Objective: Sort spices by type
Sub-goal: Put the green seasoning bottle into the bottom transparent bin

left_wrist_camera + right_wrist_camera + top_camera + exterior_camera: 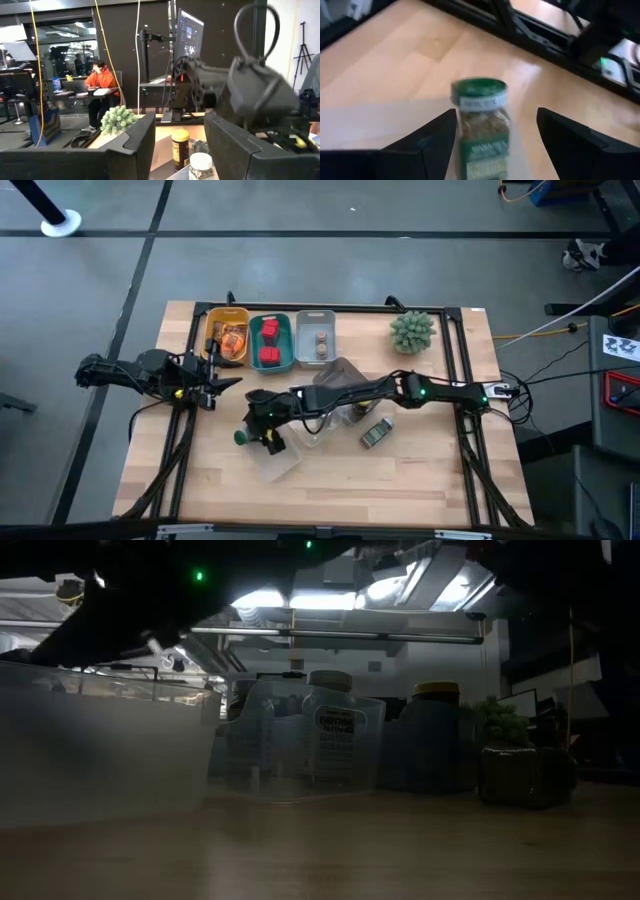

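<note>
The right gripper reaches across the table toward 9 o'clock and hangs over a clear tray near the middle. In the right wrist view its fingers stand apart on either side of a green-capped jar, which sits between them; whether they touch it cannot be told. A second green-labelled jar lies on its side at 3 o'clock of the gripper, well apart.

The left gripper waits at the table's 9 o'clock side, just below the yellow bin. Its fingers are spread apart with nothing between them.

Along the 12 o'clock edge, the yellow bin holds orange foil packets, the teal bin holds red cubes, and the grey bin holds small brown jars. A spiky green plant stands at 3 o'clock of the bins
</note>
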Motion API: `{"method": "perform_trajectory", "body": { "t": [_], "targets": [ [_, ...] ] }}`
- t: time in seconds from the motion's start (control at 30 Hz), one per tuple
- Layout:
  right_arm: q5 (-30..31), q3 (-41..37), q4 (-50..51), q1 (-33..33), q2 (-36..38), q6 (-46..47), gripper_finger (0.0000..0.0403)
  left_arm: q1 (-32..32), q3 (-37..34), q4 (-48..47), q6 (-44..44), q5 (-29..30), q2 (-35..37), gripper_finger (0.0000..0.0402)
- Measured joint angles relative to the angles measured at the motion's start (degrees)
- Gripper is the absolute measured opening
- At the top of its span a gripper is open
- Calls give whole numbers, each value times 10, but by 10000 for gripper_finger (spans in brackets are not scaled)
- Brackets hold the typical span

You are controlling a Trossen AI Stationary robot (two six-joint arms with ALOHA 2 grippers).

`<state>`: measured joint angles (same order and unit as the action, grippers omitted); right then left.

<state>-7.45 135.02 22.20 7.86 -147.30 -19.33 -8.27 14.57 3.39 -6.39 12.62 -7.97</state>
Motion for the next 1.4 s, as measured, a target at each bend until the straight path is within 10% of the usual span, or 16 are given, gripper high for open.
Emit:
{"method": "perform_trajectory", "body": {
  "t": [0.73,1.4],
  "targets": [
    [50,-1,270,2,85,32,276,0,0,-39,4,0,1,155],
    [68,0,524,17,255,270,275,0,0,-105,4,-71,-12,155]
  ]
}}
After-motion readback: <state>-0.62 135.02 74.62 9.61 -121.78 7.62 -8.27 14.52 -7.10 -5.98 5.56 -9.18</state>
